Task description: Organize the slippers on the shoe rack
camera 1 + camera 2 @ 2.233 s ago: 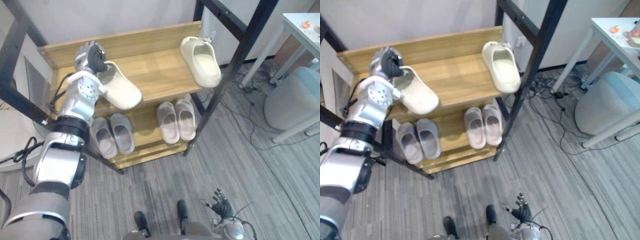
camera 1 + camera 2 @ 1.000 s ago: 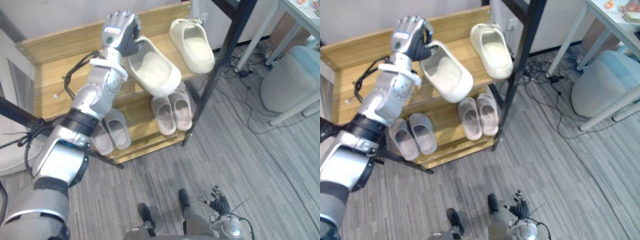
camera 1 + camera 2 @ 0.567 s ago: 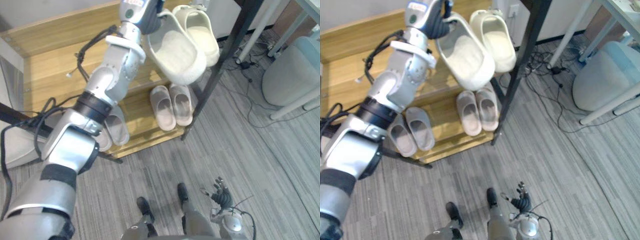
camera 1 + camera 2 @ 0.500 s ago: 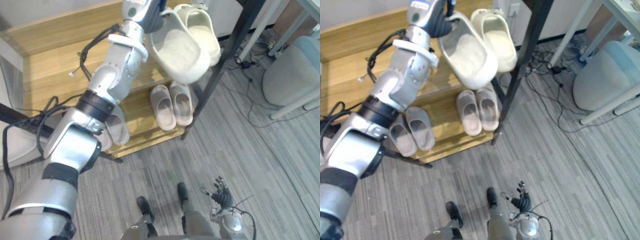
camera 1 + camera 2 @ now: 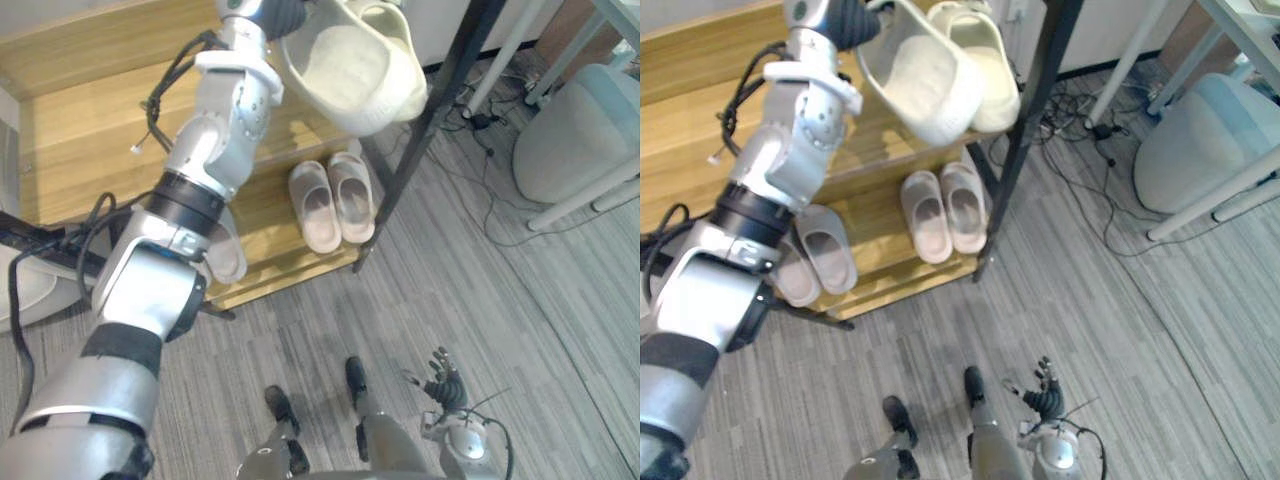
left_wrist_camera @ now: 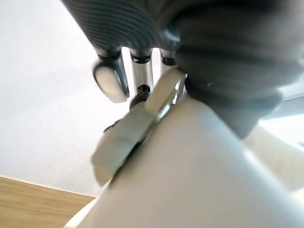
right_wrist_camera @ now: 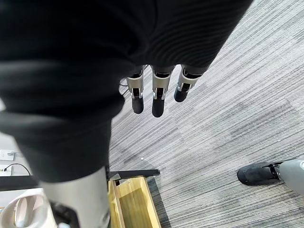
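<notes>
My left hand [image 5: 843,20] curled round one cream slipper [image 5: 925,85], over the top shelf [image 5: 690,130], second cream slipper [image 5: 992,70] lying there, two pink slippers [image 5: 925,215], two grey slippers [image 5: 825,248] on the lower shelf [image 5: 880,245], right hand [image 7: 154,97] slack-fingered.

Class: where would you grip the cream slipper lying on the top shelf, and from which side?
On the cream slipper, I would pinch the rim at its front end, fingers inside, coming from the front. Its opening faces up; the black post crowds its right, and the left hand holds the other slipper on its left.
</notes>
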